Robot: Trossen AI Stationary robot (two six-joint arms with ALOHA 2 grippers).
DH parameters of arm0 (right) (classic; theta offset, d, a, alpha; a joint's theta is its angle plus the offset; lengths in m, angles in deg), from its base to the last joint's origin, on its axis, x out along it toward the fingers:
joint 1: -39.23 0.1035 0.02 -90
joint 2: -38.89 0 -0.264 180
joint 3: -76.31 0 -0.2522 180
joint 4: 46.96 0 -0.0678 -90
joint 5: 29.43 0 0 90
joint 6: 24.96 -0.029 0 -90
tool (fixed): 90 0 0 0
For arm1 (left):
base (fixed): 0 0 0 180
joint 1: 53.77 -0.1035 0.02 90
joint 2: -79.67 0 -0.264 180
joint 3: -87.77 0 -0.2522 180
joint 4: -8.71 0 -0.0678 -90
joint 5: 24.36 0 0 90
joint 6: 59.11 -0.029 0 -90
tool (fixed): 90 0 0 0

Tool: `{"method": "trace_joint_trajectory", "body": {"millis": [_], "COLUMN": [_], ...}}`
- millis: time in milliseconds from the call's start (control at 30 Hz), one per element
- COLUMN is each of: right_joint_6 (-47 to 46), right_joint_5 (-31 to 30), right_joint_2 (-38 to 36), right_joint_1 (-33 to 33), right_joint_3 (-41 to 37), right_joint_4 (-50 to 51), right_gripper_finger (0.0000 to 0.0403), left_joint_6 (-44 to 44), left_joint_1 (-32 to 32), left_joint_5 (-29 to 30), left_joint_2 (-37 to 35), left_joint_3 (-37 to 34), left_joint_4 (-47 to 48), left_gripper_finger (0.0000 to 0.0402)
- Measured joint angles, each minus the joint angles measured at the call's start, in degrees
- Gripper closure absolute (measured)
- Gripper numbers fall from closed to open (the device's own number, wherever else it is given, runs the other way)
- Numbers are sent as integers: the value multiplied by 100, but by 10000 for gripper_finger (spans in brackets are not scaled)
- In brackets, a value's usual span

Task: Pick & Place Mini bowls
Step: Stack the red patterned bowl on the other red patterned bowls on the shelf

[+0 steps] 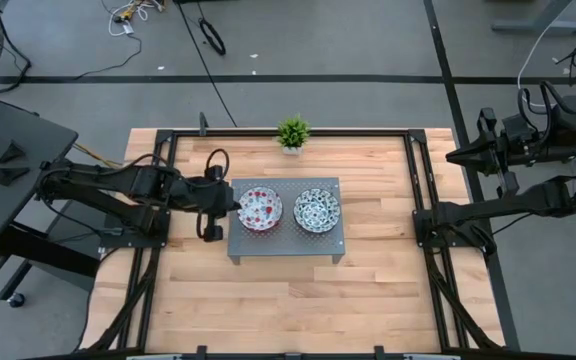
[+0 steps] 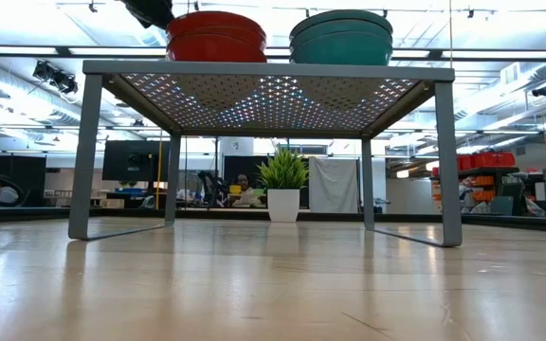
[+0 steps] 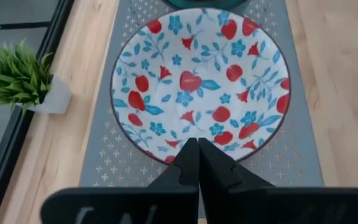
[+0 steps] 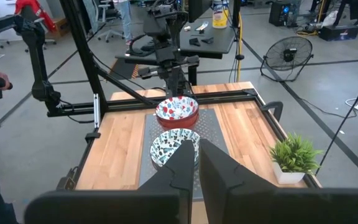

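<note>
Rack point(image 1: 238, 250): a grey perforated stand at mid-table; we read it as the raised station for the bowls, since both stacks sat on its top.
Red bowls point(image 1: 261, 208): a stack with red floral spots on the rack's left half; how many lay in it we could not count; from the low view the stack point(image 2: 216, 36) showed red outer walls.
Blue bowls point(image 1: 317, 209): a stack with dark blue-green pattern just beside the red one, apart from it; sorted by colour, in our judgement.
Left gripper point(image 3: 197, 148): fingers pressed together, grasping nothing; its tip stood at the near rim of the red bowls point(image 3: 197, 81), whether touching we could not tell; we judged it posed there either after a release or ahead of a fresh pick.
Right gripper point(image 4: 194, 149): parked well off the table's right side, aimed back at the rack; fingers nearly together with only a thin slit between them, nothing in them; a waiting arm, we judged.
Plant point(image 1: 292, 133): at the table's far edge, clear of the rack; no part of the task.
</note>
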Motion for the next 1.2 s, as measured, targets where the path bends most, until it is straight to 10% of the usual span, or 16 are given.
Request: {"method": "trace_joint_trajectory", "body": {"millis": [1200], "right_joint_6": [0], "right_joint_5": [0], "right_joint_2": [-2], "right_joint_1": [1], "right_joint_3": [0], "right_joint_4": [0], "right_gripper_finger": [373], "left_joint_6": [-271], "left_joint_1": [-622], "left_joint_5": [-504], "left_joint_2": [705], "left_joint_3": [-3], "left_joint_4": [-2698], "left_gripper_finger": [401]}}
